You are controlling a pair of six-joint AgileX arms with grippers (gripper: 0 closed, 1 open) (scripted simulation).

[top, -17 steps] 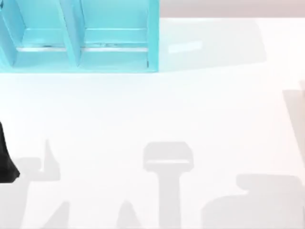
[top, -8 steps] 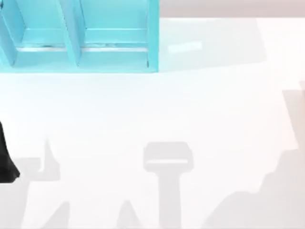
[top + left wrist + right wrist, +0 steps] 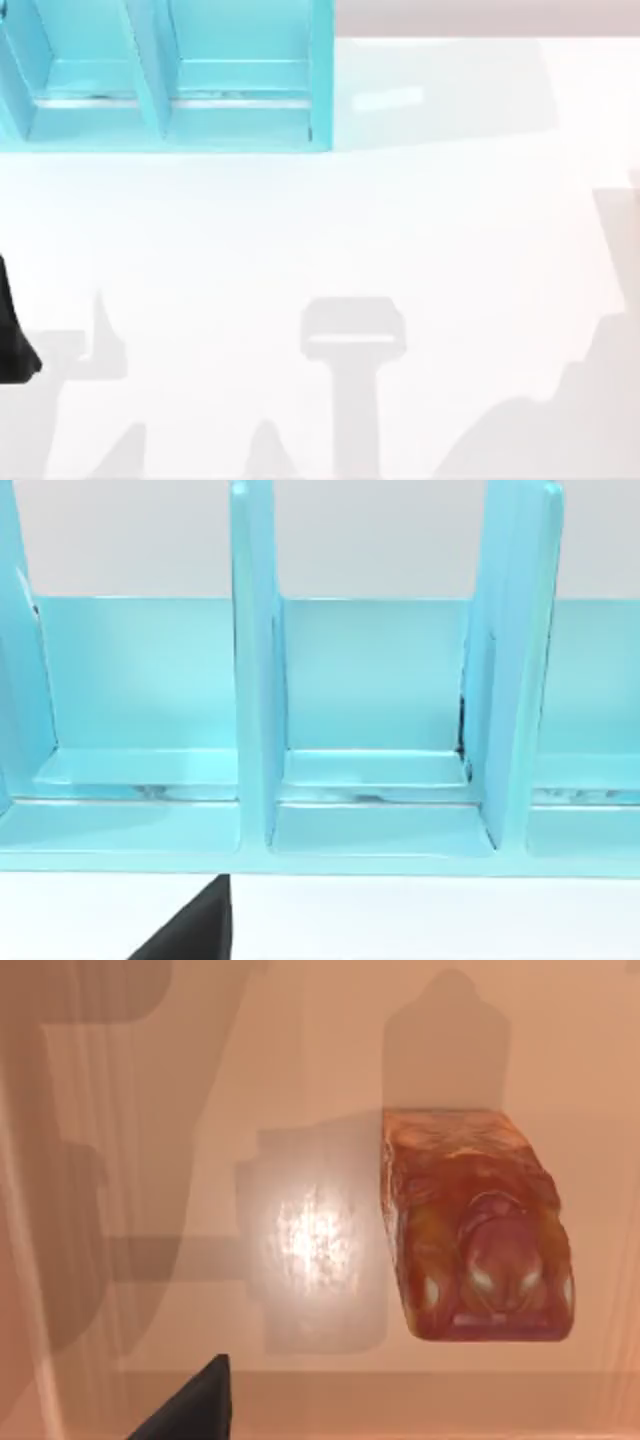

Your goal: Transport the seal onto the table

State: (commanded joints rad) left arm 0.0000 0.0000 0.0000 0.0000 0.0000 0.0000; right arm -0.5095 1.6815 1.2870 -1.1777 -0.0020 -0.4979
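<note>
While the right wrist view looks down on the seal, the block lies on its side on a tan-orange surface, long axis running up the frame, rounded red end toward the lower edge, square amber end toward the upper. A faint shadow sits just beyond the amber end. One black fingertip of the right gripper pokes in at the lower edge, apart from the seal, not touching it. Can't tell how far its fingers are spread.

Top view: table is bare white with arm shadows across the near half. Blue shelf sits at the far left. Left arm is a black sliver at the left edge, low over the table.

Left wrist view faces the shelf straight on, with upright dividers. A black fingertip of the left gripper shows, short of the shelf; finger spread can't be told.
</note>
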